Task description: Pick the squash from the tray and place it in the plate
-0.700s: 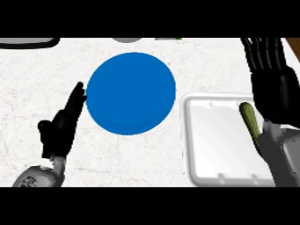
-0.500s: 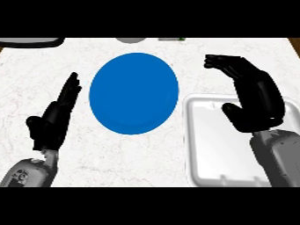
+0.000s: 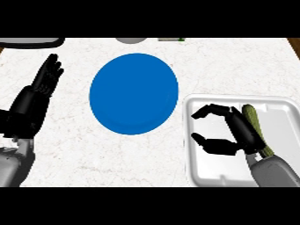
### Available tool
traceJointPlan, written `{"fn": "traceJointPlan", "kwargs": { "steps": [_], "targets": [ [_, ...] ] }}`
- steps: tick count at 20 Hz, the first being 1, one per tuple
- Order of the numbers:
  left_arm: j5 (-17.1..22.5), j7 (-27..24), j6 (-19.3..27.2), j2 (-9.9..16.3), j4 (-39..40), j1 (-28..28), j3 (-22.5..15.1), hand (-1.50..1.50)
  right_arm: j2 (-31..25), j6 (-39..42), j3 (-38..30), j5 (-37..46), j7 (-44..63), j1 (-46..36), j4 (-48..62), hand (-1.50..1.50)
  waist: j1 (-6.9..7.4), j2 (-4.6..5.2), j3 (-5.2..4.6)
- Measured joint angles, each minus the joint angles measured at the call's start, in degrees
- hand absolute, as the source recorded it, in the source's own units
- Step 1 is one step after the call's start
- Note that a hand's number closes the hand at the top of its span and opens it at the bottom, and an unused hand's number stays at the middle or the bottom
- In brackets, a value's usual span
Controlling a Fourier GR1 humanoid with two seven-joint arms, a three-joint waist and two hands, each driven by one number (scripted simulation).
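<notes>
One white marbled bench [image 3: 67, 154] carries everything here, and on it lie one blue plate [image 3: 134, 93], one white tray [image 3: 285, 127] and one green squash [image 3: 254, 125]. The plate sits near the bench's middle, bare. The tray lies at the bench's right side, toward the near edge, just beside the plate's lower right rim but apart from it. The squash lies lengthwise in the tray, in its right half, running from the tray's far part toward the near edge, where the grey forearm hides its end. Two hands show. The right hand [image 3: 238, 132] is over the tray, just left of the squash, its back edge against or very close to it; fingers and thumb are curled inward toward the tray's left, with a gap between them that holds nothing. The left hand [image 3: 30, 104] rests at the bench's left side, fingers straight, together and pointing toward the far edge. Along the far edge three small things are cut off: a dark-rimmed object [image 3: 29, 42] at the left corner, a grey round shape [image 3: 132, 40] and a greenish scrap [image 3: 171, 39].
</notes>
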Motion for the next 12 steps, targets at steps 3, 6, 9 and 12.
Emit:
{"fn": "traceJointPlan", "kwargs": {
  "steps": [3,6,9,12],
  "targets": [
    [1.39,-0.17,-1.59,0.90,0.20,-0.17,1.93,0.00,3.27,-2.87,-1.56,-1.80,-7.21,4.67,2.15,-1.50,-0.13,0.03,0.14],
    [1.56,0.16,-2.76,0.95,0.74,-1.17,2.99,0.00,3.67,-2.70,-3.85,-3.77,-13.08,8.12,1.65,-1.50,-0.28,-0.01,0.18],
    [2.40,1.06,-4.59,1.94,-0.10,-0.67,4.69,0.00,1.44,-2.58,-6.60,-4.12,-13.78,10.06,-2.97,-1.50,-0.32,-0.11,0.18],
    [1.94,0.87,-4.76,1.25,-0.33,-0.43,4.80,0.00,-2.67,-1.79,-8.75,-2.73,-8.76,9.32,-7.84,-1.50,-0.44,-0.17,0.14]
  ]
}}
